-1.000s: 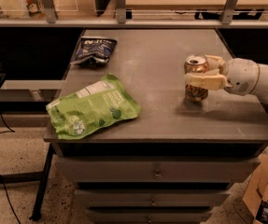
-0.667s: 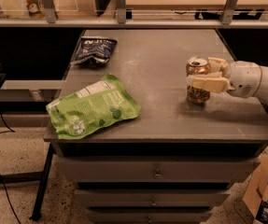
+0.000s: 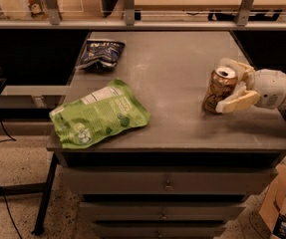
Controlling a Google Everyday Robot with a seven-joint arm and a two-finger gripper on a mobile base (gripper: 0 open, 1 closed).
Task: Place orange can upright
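End effector (image 3: 220, 86): well to the right of the green bag (image 3: 100, 114), reaching in from the right edge over the tabletop (image 3: 182, 54); its two pale fingers (image 3: 238, 101) are open around the orange can, one on the far side near the rim and one on the near side low on the body.
Orange can (image 3: 216, 92): well right of the green bag and clear of it, silver top up, between the open fingers; it leans a little, top toward the arm. Its base seems to meet the tabletop, though the shadow under it makes that hard to confirm.
Arm (image 3: 274, 87): white, further right than the can from the green bag, lying roughly level.
Green bag: flat on the tabletop at its front left corner, one corner overhanging the edge, white label patch facing up.
Dark blue snack bag (image 3: 100, 54): behind the green bag, toward the back left of the tabletop, apart from it.
Drawers (image 3: 168, 184): below the green bag, under the tabletop, shut.
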